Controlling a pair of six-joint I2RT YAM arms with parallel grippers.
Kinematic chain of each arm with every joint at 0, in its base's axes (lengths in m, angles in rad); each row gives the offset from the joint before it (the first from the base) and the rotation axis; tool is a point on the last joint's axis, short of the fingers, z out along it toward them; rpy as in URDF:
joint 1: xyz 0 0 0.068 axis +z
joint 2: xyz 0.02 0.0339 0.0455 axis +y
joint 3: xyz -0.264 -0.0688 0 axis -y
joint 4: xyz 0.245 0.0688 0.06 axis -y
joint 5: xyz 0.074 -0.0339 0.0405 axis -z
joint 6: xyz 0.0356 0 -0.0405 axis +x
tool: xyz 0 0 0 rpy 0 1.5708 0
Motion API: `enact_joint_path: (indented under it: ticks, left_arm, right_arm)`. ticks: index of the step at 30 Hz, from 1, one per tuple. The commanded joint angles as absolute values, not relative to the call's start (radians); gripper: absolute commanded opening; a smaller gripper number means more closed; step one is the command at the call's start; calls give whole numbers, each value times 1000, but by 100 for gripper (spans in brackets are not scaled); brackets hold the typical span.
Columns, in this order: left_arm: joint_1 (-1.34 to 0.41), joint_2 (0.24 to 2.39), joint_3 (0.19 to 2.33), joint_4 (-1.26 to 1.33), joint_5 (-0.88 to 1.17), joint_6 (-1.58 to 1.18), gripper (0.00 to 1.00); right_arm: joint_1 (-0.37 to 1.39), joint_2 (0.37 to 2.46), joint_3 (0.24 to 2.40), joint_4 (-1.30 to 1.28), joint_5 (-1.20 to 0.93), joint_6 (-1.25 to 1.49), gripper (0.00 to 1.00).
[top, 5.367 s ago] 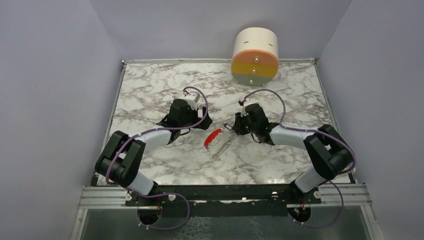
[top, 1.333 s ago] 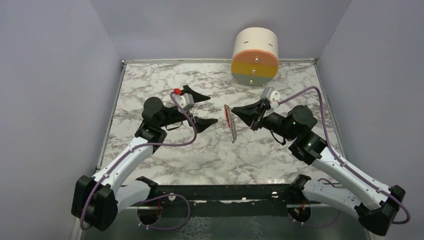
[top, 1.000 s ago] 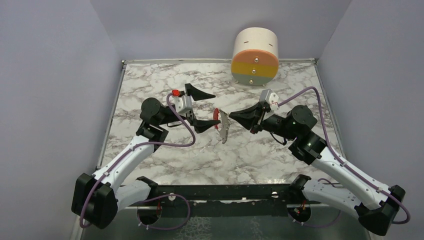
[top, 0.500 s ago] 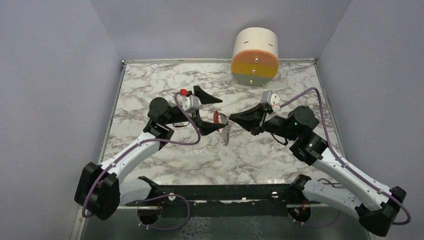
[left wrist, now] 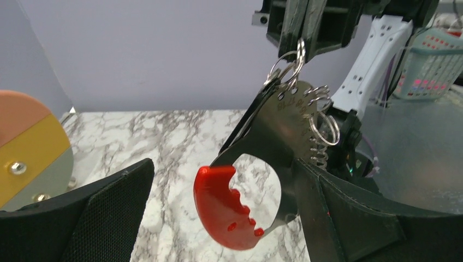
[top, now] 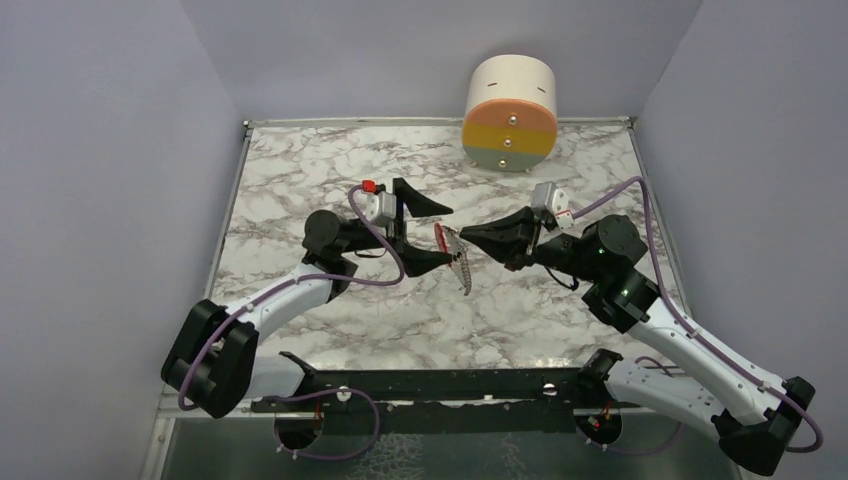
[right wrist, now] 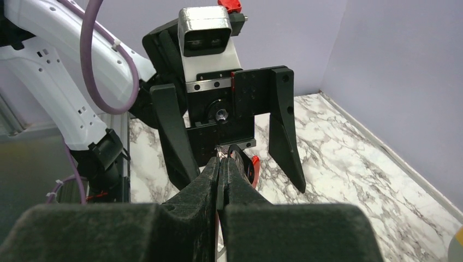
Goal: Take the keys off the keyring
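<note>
Clearly the right gripper (right wrist: 221, 164) is pinched tight on the keyring (left wrist: 286, 63), holding it above the marble table (top: 330, 170) so the keys (left wrist: 226, 204) dangle free beneath. Facing it, the left gripper (top: 442, 234) is spread wide, its fingers (left wrist: 349, 213) straddling the hanging bunch, probably to clamp one key and work it off.

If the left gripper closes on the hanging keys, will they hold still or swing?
Probably swing: the keys hang from the keyring alone, pinched in the shut right gripper, so a nudge could pivot them. The flat metal plate looks stiff; its small side rings look loose. The red head looks smooth, maybe slippery for the open left gripper.
</note>
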State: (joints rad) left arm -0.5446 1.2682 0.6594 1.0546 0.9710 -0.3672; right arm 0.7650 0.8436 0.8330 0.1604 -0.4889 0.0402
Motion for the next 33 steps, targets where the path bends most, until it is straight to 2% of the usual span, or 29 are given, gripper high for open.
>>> enact_joint_path:
  ticks: [1, 5, 9, 14, 17, 24, 28, 33]
  left_arm:
    - [-548, 1319, 640, 1442, 968, -594, 99]
    - [-548, 1428, 675, 1749, 1058, -830, 99]
    - [-549, 1477, 717, 1749, 1058, -914, 99]
    - [-549, 1471, 793, 1632, 1130, -913, 99]
    - [-549, 1430, 772, 1561, 1102, -828, 99]
    - [-550, 1238, 709, 1019, 915, -398, 99]
    - [-549, 1195, 724, 838, 875, -303, 93]
    - [-549, 1216, 724, 783, 886, -288, 86]
  right_arm:
    - [772, 835, 844, 226, -505, 56, 1]
    - [771, 831, 845, 233, -514, 60, 1]
    - [772, 833, 850, 235, -525, 61, 1]
    - [772, 829, 853, 219, -521, 57, 1]
    - [771, 829, 853, 216, -515, 55, 1]
    - [772, 829, 853, 207, -500, 48, 1]
    - [772, 836, 856, 212, -499, 46, 1]
    - [772, 835, 864, 219, -504, 50, 1]
